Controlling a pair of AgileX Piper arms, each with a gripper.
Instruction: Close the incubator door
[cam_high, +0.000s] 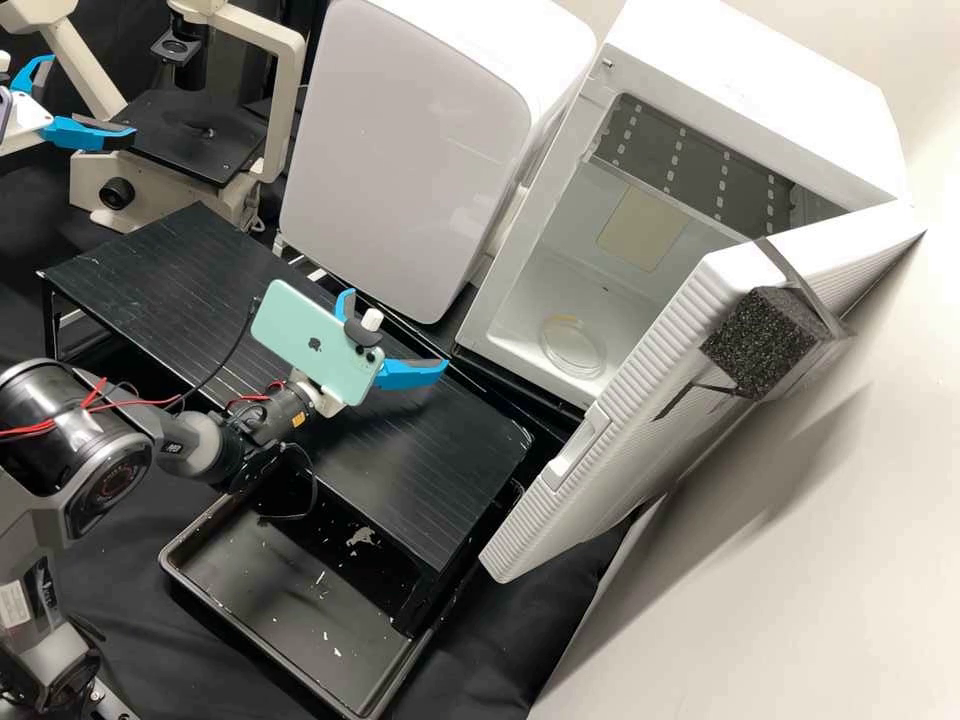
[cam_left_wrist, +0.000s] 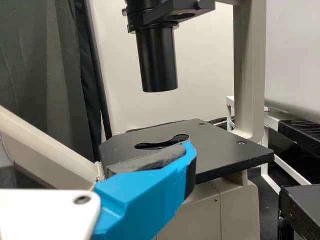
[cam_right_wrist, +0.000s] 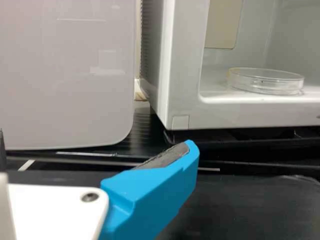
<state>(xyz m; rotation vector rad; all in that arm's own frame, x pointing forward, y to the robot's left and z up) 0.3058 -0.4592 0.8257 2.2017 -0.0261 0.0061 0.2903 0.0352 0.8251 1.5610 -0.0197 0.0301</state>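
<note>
The white incubator (cam_high: 850, 90) stands at the back right, its ribbed door (cam_high: 650, 390) swung wide open toward the front. A clear round dish (cam_high: 572, 345) lies inside; in the right wrist view the dish (cam_right_wrist: 265, 81) rests behind the incubator's front rim (cam_right_wrist: 240, 111). My right gripper (cam_high: 396, 328) is open above the black ridged platform, left of the door and apart from it; in its wrist view one finger of this gripper (cam_right_wrist: 155, 187) shows. At the far left, beside the microscope, my left gripper (cam_high: 92, 97) stands open; its wrist view shows this gripper (cam_left_wrist: 150, 192) before the microscope stage.
Left of the incubator is a closed white cabinet (cam_high: 410, 150). The microscope (cam_high: 185, 130) stands at the back left. A black tray (cam_high: 290, 610) lies below the platform (cam_high: 430, 450). Black foam (cam_high: 760, 340) is strapped to the door, near the wall at right.
</note>
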